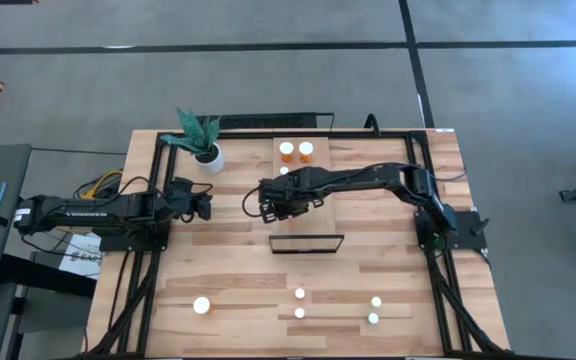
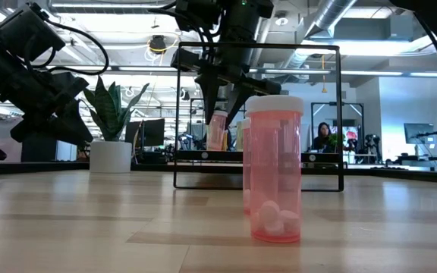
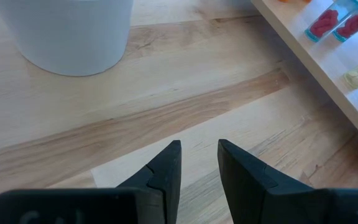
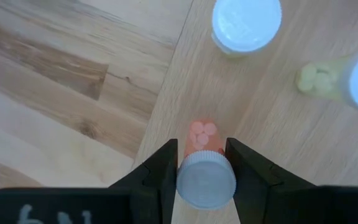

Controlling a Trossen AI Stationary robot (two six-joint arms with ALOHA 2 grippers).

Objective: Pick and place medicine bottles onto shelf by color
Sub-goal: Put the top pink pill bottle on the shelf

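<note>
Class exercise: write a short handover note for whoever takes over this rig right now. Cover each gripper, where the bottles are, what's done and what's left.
Right gripper: shut on an orange bottle, held over the shelf.
Left gripper: slightly open, holding nothing, waiting beside the plant pot.
Done: two orange bottles stand at the shelf's far end, with others near the gripper.
Left: set the held bottle down, then fetch five bottles from the table's near side.

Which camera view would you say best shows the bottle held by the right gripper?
The right wrist view: the orange bottle sits between the right gripper fingers. Low view shows it distantly; high view hides it; left wrist misses it.
</note>
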